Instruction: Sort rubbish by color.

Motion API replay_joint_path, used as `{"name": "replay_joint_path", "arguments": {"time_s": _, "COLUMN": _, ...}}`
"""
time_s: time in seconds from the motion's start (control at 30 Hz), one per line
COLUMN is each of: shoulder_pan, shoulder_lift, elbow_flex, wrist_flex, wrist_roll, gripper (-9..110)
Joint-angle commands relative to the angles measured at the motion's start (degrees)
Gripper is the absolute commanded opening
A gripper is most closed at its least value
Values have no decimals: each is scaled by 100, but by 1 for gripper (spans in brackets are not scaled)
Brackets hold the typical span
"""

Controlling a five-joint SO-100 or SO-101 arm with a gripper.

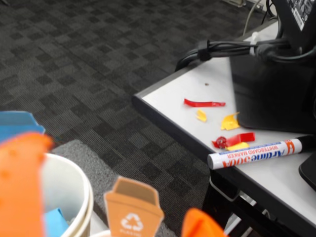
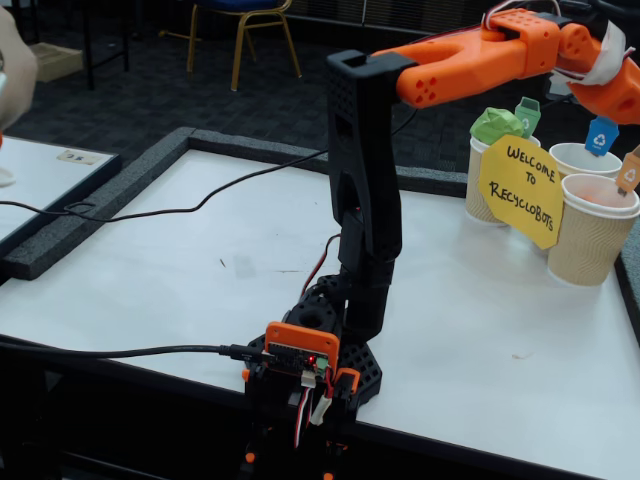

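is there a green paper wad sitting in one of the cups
Yes, in the fixed view a green paper wad sits on top of the far left cup, beside the yellow welcome sign.

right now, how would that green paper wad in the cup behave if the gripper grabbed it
The green wad looks like crumpled paper, so it is probably light and squashy, giving under the grip rather than slipping. It sits heaped above the rim of its cup, so a sideways knock might roll it off. The cup narrows toward its base, so a hard push could tip it.
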Motion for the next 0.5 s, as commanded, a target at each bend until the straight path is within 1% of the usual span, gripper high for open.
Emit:
{"name": "replay_joint_path", "arguments": {"time_s": 0.0, "shoulder_pan": 158, "shoulder_lift": 193, "elbow_flex": -729, "wrist_flex": -18, "wrist_roll": -79, "gripper": 23}}
{"name": "replay_joint_path", "arguments": {"time_s": 0.17, "shoulder_pan": 167, "shoulder_lift": 369, "elbow_flex": -721, "wrist_flex": 387, "wrist_roll": -62, "gripper": 1}}
{"name": "replay_joint_path", "arguments": {"time_s": 0.3, "shoulder_pan": 176, "shoulder_lift": 853, "elbow_flex": -501, "wrist_flex": 914, "wrist_roll": -9, "gripper": 0}}
{"name": "replay_joint_path", "arguments": {"time_s": 0.47, "shoulder_pan": 176, "shoulder_lift": 1934, "elbow_flex": 141, "wrist_flex": 1397, "wrist_roll": 167, "gripper": 0}}
